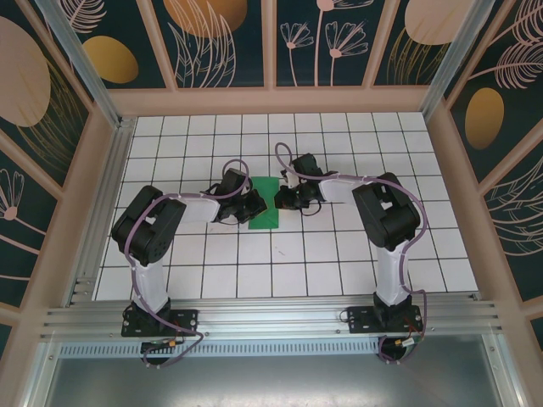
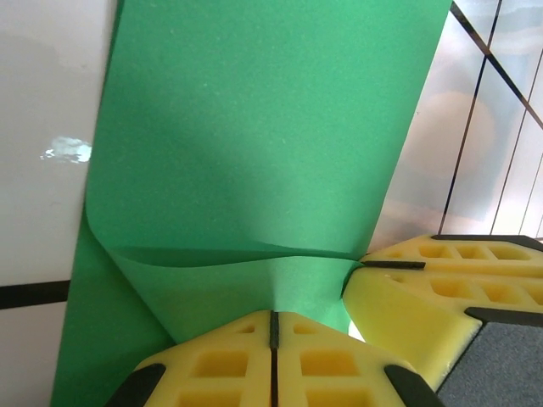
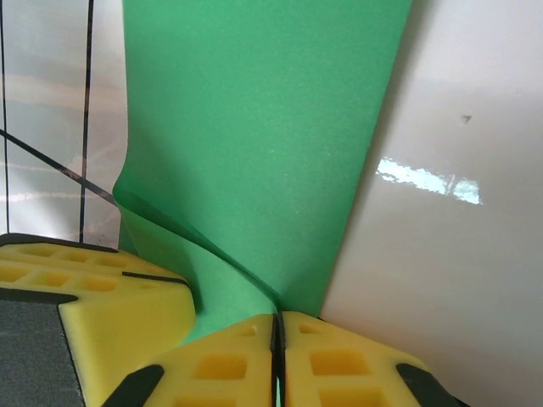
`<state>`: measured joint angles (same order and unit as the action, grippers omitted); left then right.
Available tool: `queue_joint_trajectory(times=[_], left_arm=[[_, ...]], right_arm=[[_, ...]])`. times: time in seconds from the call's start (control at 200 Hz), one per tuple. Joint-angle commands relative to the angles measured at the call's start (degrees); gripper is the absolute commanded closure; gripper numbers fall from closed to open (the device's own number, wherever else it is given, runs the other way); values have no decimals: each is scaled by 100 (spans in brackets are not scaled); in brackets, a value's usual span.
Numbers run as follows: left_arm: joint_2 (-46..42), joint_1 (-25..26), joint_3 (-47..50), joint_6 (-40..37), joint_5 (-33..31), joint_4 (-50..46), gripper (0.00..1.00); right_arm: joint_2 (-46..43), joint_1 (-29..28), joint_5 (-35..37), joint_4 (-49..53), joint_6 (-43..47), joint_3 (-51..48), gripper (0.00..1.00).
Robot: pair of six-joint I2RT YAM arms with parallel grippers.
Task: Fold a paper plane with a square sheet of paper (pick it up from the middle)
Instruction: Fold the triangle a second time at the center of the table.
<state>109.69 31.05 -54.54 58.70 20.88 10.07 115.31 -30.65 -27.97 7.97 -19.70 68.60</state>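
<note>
The square sheet of paper (image 1: 266, 203) is green and lies mid-table as a narrow upright strip, folded over on itself. My left gripper (image 1: 251, 206) reaches over its left edge to about the middle and my right gripper (image 1: 286, 200) meets its right edge. In the left wrist view a raised flap of the sheet (image 2: 254, 170) runs into my shut left gripper (image 2: 273, 315), with the right gripper's yellow fingers (image 2: 441, 288) close beside. In the right wrist view the sheet (image 3: 263, 127) curls up into my right gripper (image 3: 277, 318), whose jaws stand almost together with green in the slit. The paper plane is not finished yet.
The white tiled table (image 1: 339, 254) spreads around the sheet, walled by a wooden frame (image 1: 441, 170) on three sides. A metal rail (image 1: 271, 318) with both arm bases runs along the near edge. The two grippers stand nearly touching over the sheet.
</note>
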Motion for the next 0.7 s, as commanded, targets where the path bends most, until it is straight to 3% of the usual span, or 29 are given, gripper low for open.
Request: queue_joint_trajectory(times=[0.0,0.11,0.25,0.48,0.696], left_arm=[[170,7,-88,-121,-119,-276,91],[216,1,-88,-113,-154,-312,92],[246,3,-83,-103,-180,-295,92],[233,6,27,-51,-190,-176,93],[238,5,119,-50,-171,-84,94]], right_arm=[[-116,-28,109,78,-151,63,81],[-487,-20,350,157,-361,102,73],[-947,-37,662,218,-590,-101,72],[-1145,-346,416,346,-919,-446,86],[-863,-561,132,389,-987,-432,89]])
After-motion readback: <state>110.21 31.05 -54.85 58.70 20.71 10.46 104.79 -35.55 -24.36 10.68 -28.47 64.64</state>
